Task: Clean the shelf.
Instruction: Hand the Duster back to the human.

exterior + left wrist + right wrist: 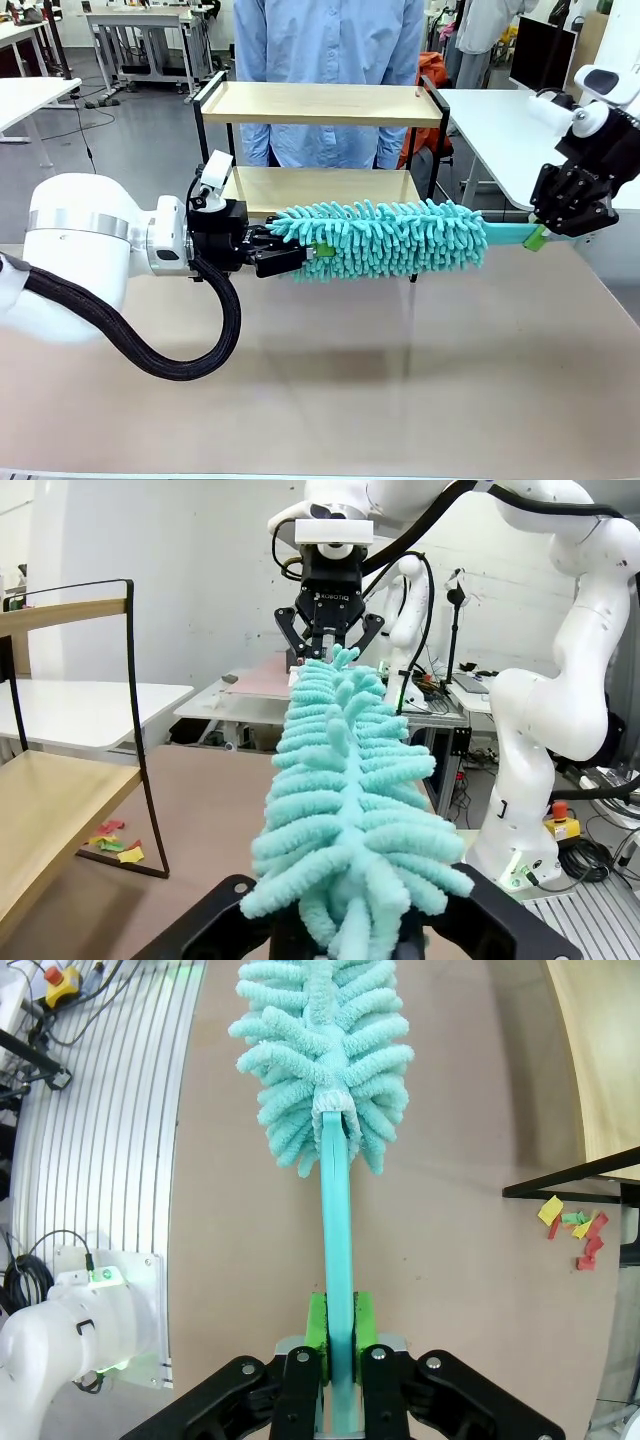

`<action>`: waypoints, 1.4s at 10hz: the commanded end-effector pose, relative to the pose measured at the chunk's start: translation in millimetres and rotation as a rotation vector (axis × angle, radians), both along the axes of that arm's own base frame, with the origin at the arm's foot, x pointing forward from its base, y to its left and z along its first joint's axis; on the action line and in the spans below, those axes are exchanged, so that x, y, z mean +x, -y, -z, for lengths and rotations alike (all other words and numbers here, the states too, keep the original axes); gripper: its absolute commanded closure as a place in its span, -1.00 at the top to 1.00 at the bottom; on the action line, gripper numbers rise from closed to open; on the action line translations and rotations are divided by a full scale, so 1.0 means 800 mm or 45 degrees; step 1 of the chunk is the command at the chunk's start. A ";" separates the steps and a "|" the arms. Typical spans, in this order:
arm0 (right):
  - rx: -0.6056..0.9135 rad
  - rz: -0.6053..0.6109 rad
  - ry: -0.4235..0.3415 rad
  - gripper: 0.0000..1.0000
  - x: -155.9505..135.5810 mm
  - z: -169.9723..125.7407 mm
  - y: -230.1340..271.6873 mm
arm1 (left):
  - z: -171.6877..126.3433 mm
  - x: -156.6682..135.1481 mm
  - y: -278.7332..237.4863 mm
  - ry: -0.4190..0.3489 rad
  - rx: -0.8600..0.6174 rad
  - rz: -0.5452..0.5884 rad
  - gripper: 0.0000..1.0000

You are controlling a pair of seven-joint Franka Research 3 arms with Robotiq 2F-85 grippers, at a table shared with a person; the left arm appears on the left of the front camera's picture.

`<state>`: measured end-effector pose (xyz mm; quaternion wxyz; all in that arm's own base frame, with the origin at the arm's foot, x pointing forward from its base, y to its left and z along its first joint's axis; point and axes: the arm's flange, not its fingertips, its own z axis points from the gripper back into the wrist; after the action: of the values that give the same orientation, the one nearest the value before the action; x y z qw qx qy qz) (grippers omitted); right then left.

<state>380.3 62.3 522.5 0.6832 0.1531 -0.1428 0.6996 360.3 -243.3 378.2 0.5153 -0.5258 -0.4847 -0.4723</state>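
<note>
Crosswise before the shelf (320,103), both grippers, left (300,255) and right (538,237), clamped one duster (390,238); opposing pulls risked snapping its handle (338,1260).

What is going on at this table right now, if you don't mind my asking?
Both arms hold a teal duster level above the table: the left gripper is shut on its fluffy tip, the right gripper on its handle. The shelf stands behind it, with a person at the far side. Scraps of coloured paper lie on the table by the shelf's foot.
</note>
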 end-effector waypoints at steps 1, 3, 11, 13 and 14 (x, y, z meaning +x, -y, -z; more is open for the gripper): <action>0.044 -0.016 0.010 -0.74 0.001 -0.003 0.001 | 0.004 -0.010 -0.003 0.045 -0.067 -0.006 -1.00; 0.044 -0.016 0.010 -0.74 0.001 -0.003 0.001 | 0.001 -0.002 0.000 0.007 -0.006 0.005 -1.00; 0.645 0.309 -0.114 1.00 -0.012 -0.098 0.102 | 0.001 -0.002 0.000 0.007 -0.006 0.005 -1.00; 0.891 0.459 -0.119 1.00 -0.013 -0.106 0.163 | 0.001 -0.002 0.000 0.007 -0.006 0.005 -1.00; 0.990 0.500 -0.127 1.00 -0.014 -0.106 0.187 | 0.001 -0.002 0.000 0.007 -0.006 0.005 -1.00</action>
<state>363.0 -84.2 607.7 0.7076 0.3765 -0.3612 0.4766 358.2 -242.8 374.6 0.5142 -0.5245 -0.4881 -0.4715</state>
